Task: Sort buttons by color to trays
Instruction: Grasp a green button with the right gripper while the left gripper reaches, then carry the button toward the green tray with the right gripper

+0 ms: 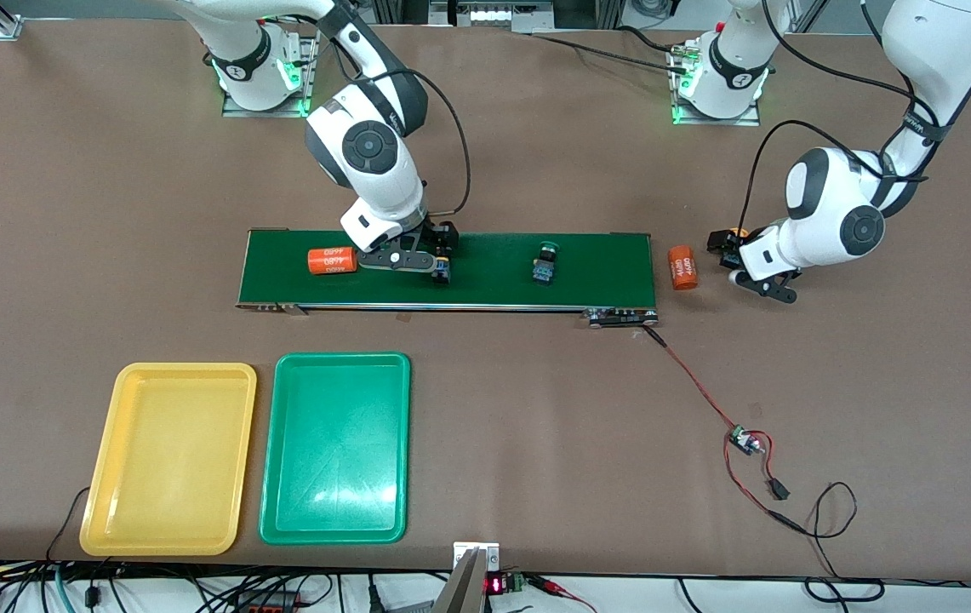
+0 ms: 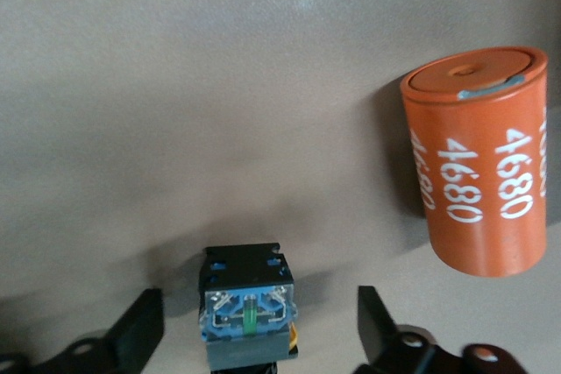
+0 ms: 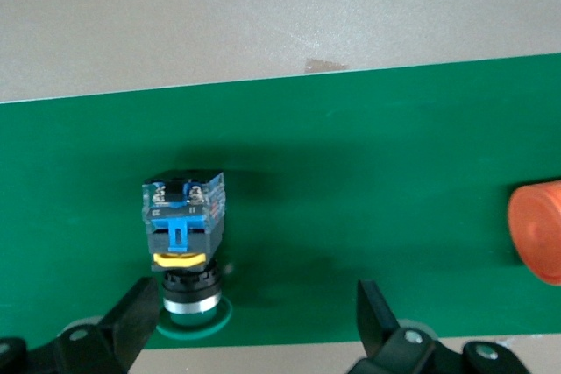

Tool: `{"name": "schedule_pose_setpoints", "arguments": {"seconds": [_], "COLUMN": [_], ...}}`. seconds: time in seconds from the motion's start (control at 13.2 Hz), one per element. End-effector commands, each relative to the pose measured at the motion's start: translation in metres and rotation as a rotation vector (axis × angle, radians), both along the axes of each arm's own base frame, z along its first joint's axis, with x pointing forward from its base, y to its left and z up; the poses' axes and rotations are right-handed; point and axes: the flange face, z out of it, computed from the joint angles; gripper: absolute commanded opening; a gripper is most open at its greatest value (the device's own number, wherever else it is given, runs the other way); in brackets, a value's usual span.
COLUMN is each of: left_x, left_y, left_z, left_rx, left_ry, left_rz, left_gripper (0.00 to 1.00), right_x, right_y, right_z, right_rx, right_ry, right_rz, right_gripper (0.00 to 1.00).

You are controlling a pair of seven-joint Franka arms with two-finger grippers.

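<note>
A button with a black-and-blue body (image 2: 248, 313) lies on the brown table off the belt's end nearest the left arm, its yellow cap (image 1: 739, 232) showing in the front view. My left gripper (image 2: 257, 304) (image 1: 730, 255) is down around it, open, with a gap on each side. A green-capped button (image 3: 186, 243) (image 1: 442, 271) lies on the belt inside my open right gripper (image 3: 254, 295) (image 1: 438, 255), close to one finger (image 3: 131, 321). Another green-capped button (image 1: 545, 260) lies farther along the belt. The yellow tray (image 1: 168, 460) and green tray (image 1: 336, 447) sit side by side nearer the front camera.
One orange cylinder (image 1: 332, 260) (image 3: 539, 229) lies on the dark green conveyor belt (image 1: 485, 285) beside the right gripper. A second orange cylinder (image 1: 683, 267) (image 2: 478, 159) lies on the table by the left gripper. Red wires and a small circuit board (image 1: 745, 438) trail from the belt's end.
</note>
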Motion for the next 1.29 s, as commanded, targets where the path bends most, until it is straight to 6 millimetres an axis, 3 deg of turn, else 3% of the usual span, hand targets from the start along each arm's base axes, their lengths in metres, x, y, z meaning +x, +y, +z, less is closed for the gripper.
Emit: {"name": "schedule_pose_setpoints", "arguments": {"seconds": [0.0, 0.15, 0.38, 0.61, 0.68, 0.83, 0.99, 1.06, 1.21], "left_x": [-0.012, -0.013, -0.011, 0.002, 0.014, 0.042, 0.066, 0.076, 0.085], "left_y": [0.003, 0.004, 0.004, 0.003, -0.002, -0.011, -0.039, -0.061, -0.117], "left_z": [0.010, 0.011, 0.015, 0.044, 0.058, 0.093, 0.128, 0.146, 0.166], "left_rx": [0.025, 0.027, 0.030, 0.083, 0.102, 0.108, 0.125, 0.133, 0.140], "left_ry": [-0.026, -0.027, -0.032, -0.038, -0.035, -0.062, -0.088, -0.101, -0.144], "left_rz": [-0.038, -0.042, -0.045, 0.018, 0.043, 0.043, 0.059, 0.064, 0.076], "left_gripper": [0.40, 0.09, 0.00, 0.00, 0.00, 0.00, 0.00, 0.00, 0.00], "right_x": [0.004, 0.005, 0.008, 0.018, 0.019, 0.019, 0.021, 0.030, 0.049], "right_y": [0.005, 0.004, 0.002, -0.005, -0.005, -0.005, -0.008, -0.020, -0.036], "right_z": [0.003, -0.001, -0.013, -0.033, -0.034, -0.034, -0.031, -0.020, 0.016], "right_rx": [-0.002, -0.007, -0.008, 0.004, 0.002, -0.004, -0.005, -0.007, -0.037], "right_ry": [-0.020, -0.019, -0.023, -0.037, -0.049, -0.053, -0.055, -0.066, -0.054], "right_rz": [-0.008, -0.005, -0.002, -0.010, 0.000, 0.010, 0.006, -0.005, -0.037], "right_gripper": [1.00, 1.00, 1.00, 0.93, 0.84, 0.48, 0.11, 0.01, 0.00]}}
